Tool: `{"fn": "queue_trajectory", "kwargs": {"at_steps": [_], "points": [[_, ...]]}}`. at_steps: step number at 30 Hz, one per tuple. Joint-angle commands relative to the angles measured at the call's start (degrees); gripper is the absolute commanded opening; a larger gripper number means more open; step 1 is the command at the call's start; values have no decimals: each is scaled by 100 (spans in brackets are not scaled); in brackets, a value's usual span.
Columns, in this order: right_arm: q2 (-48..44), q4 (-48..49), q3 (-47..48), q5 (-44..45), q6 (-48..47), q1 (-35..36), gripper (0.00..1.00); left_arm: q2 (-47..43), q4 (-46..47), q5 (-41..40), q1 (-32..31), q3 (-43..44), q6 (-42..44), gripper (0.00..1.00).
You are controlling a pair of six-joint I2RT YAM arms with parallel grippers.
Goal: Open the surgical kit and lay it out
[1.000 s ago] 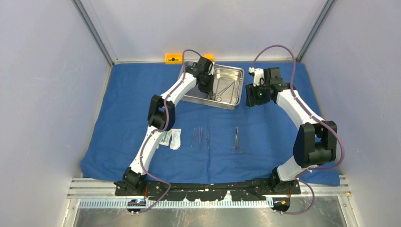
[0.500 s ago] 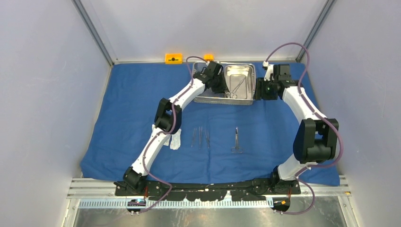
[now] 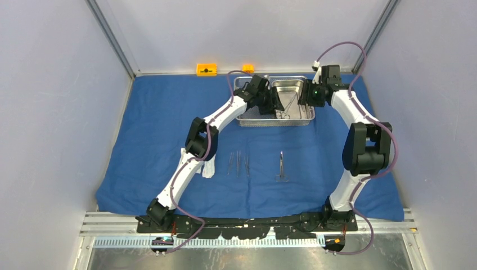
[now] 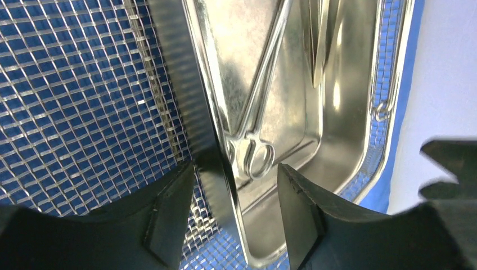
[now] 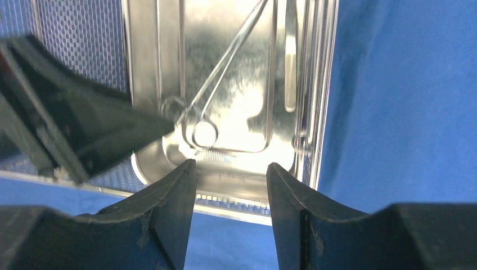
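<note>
The steel mesh basket (image 3: 251, 120) stands at the back of the blue cloth wrap (image 3: 152, 129), with the solid steel tray (image 3: 296, 91) in its right half. Forceps (image 4: 264, 84) lie in the tray (image 4: 337, 112). My left gripper (image 4: 235, 169) is open astride the tray's left rim, which lies against its left finger, over the basket's mesh (image 4: 73, 101). My right gripper (image 5: 230, 166) stands open and empty at the basket's right end, tray (image 5: 253, 112) just ahead. From above, the left gripper (image 3: 274, 100) and right gripper (image 3: 306, 95) flank the tray.
Thin instruments (image 3: 238, 163) and scissors (image 3: 282, 167) lie in a row on the cloth in front. White packets (image 3: 208, 167) sit partly under my left arm. Two orange blocks (image 3: 206, 69) rest beyond the cloth's back edge. Grey walls close in on three sides.
Basket and tray have shifted right and back and now sit square. Both arms followed. My left gripper has opened off the tray's rim.
</note>
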Motion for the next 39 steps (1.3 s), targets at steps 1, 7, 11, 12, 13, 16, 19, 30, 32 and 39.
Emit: {"fn": "queue_trajectory", "kwargs": {"at_steps": [1,7,11,12,13,16,19,30,32,39], "points": [[458,453,595,135,340,77,54,-726,-189,445,-51,-405,583,60],[1357,506,1289,412,507,152,54,-1267,-302,349,28,-910,1587,69],[1828,424,1764,516,410,219,54,-1593,-364,284,98,-1144,2148,73],[1927,400,1862,520,414,235,54,-1667,-377,276,116,-1220,2274,74],[2031,369,1967,524,425,247,54,-1730,-387,276,135,-1274,2381,74],[2300,262,2239,617,473,319,52,-1905,-392,245,200,-1413,2662,74],[2588,147,2565,793,556,384,51,-2042,-392,169,243,-1528,2927,74],[3197,-166,3118,1355,531,573,48,-2442,-440,19,266,-1931,3479,73],[3221,-196,3166,1505,478,640,46,-2547,-455,2,265,-2043,3585,73],[3532,-755,3697,1754,334,743,38,-3009,-644,-49,278,-2363,3914,73]]}}
